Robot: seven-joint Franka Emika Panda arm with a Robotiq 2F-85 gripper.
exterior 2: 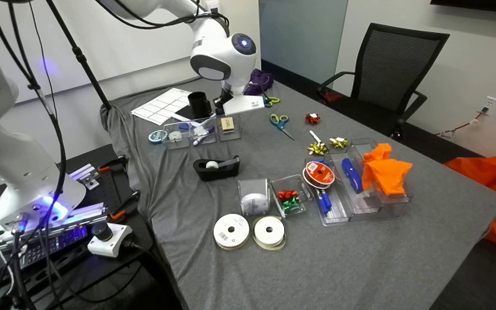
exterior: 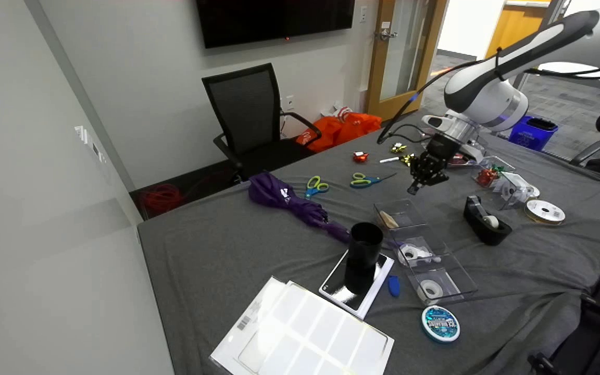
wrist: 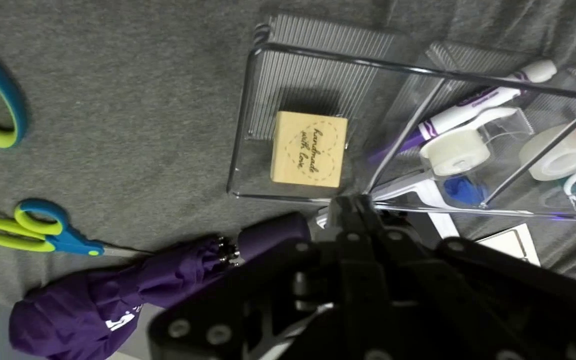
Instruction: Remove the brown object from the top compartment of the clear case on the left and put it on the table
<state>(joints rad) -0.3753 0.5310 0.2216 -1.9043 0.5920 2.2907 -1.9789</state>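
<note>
In the wrist view, the empty gripper point(wrist: 352, 202), fingers together, overlaps the case point(wrist: 328, 56) at its near edge; its block point(wrist: 309, 148) has room left and far; bare table point(wrist: 133, 125) lies left.

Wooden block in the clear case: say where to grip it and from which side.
Probably from above, the case being open-topped. Pinch the squarish block on the sides facing the divider and end wall: both show a gap in the wrist view. The shut gripper would need to open first.
</note>
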